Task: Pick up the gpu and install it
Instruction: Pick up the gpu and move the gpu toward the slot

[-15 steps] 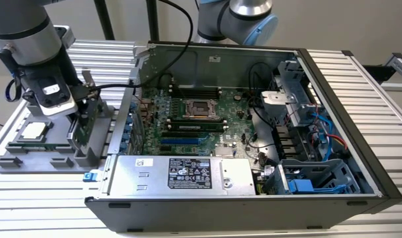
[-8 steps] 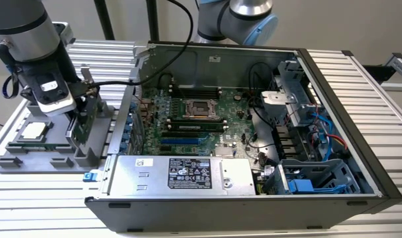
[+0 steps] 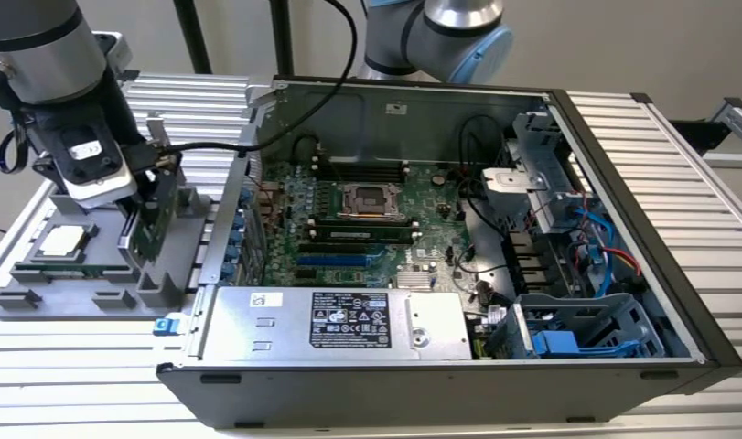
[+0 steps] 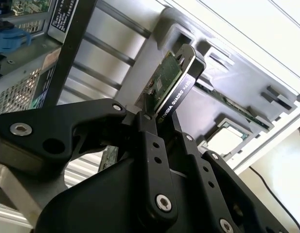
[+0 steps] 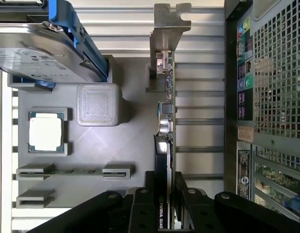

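First wrist view: claw (image 5: 165, 194) clamps gpu (image 5: 167, 109) edge-on; exterior view shows the computer case (image 3: 407, 395) beside it.

A table (image 3: 53, 366) of ribbed silver metal slats is carrying everything, reaching to every edge of the exterior view but the top. An open black computer case (image 3: 468, 389) is lying on its side on the table, taking up the centre and right of that frame (its side panel is off). A grey moulded holder (image 3: 53, 297) is sitting flat on the slats at centre left, close beside the case. In the first wrist view, a strip of bare table (image 5: 198, 73) is showing between the holder (image 5: 135, 136) and the case (image 5: 276, 97).
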Robot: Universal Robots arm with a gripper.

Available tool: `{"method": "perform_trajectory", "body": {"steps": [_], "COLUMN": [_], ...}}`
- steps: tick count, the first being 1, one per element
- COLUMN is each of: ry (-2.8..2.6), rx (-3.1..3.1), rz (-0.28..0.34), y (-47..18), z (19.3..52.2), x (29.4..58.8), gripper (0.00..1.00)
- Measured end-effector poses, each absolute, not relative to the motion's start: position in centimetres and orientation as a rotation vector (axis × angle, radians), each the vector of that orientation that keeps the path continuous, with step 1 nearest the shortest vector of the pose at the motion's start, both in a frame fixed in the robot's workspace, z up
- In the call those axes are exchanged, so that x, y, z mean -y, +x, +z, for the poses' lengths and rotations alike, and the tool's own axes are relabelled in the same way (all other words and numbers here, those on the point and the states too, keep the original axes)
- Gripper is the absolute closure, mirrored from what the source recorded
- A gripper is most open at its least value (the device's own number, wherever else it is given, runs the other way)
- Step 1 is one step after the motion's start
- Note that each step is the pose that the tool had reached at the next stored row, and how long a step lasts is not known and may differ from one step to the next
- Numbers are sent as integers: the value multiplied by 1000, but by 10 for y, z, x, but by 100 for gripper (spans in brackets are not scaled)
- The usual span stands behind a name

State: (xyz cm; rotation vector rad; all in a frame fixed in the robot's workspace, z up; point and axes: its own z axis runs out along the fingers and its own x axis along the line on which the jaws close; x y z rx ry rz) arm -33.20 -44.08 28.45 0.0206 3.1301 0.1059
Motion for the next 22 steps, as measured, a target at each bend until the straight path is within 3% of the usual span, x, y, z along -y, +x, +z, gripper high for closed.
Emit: {"method": "perform_trajectory", "body": {"steps": [22], "ry": [20], "rx": [-3130], "rz": [106], "y": [-332], "z": [310], "x": [441], "gripper": [100]}}
